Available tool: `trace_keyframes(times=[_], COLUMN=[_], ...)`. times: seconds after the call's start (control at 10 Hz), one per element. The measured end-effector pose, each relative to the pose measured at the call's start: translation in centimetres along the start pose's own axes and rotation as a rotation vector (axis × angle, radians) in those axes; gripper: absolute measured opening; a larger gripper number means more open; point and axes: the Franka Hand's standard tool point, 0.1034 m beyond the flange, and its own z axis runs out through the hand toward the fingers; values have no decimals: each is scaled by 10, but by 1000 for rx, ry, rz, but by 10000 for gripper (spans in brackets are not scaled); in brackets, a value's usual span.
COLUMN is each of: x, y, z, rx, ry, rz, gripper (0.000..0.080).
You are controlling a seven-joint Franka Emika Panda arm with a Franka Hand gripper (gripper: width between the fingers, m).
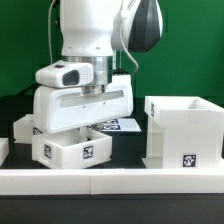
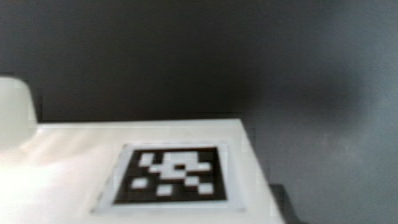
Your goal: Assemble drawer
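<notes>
The tall boxy shell (image 1: 182, 128) stands open-topped at the exterior view's right, with its tag on the front face. A low white tray (image 1: 72, 151) with a tag lies at the front left. My gripper (image 1: 92, 130) hangs right over this tray, its wide white hand almost touching the rim. The fingertips are hidden between hand and tray. Another white part (image 1: 21, 126) shows behind at far left, half hidden. In the wrist view a white tagged surface (image 2: 175, 176) fills the lower part, very close and blurred. A fingertip shows there at the left edge.
The long white rail (image 1: 110, 181) runs along the front. The marker board (image 1: 127, 124) lies on the dark table behind the hand, between tray and shell. A green wall closes the back. A rounded white edge (image 2: 13, 108) shows in the wrist view.
</notes>
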Motion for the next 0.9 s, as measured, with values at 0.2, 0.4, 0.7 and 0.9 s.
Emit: trace_keyframes(times=[0.2, 0.4, 0.7, 0.9], x=[-1, -3, 0, 2], y=[0, 0, 1, 2], z=[1, 2, 2, 0], rx=[2, 3, -10, -7], ry=[-5, -9, -29, -43], rz=[-111, -226, -482, -580], gripper=[41, 41, 41, 41])
